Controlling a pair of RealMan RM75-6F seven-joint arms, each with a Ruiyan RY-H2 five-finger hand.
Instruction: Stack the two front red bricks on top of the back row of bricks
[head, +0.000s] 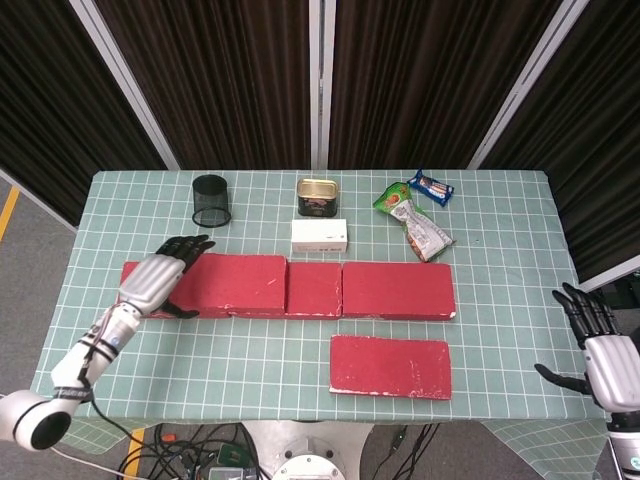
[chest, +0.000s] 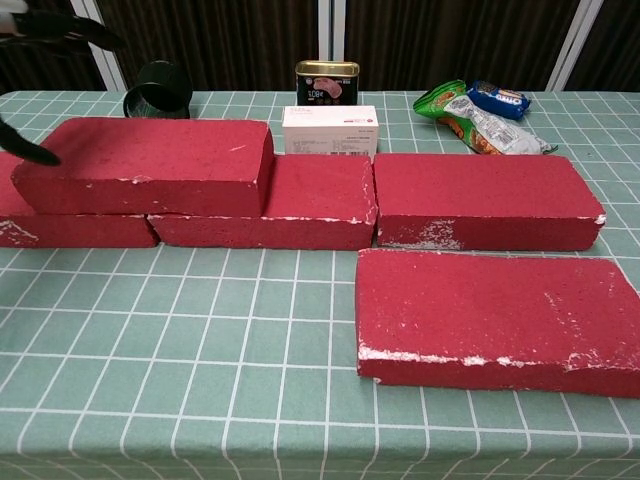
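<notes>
The remaining front brick (head: 390, 366) lies flat near the tabletop's front edge: rigid, probably weighty, best clasped across its short ends. Both hands, left (head: 155, 282) and right (head: 600, 352), hover empty, fingers spread.

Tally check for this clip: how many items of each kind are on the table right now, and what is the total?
red bricks: 5 (3 in the back row, 1 stacked on it, 1 in front)
black mesh cup: 1
tin can: 1
white box: 1
snack packets: 2
Total: 10
</notes>
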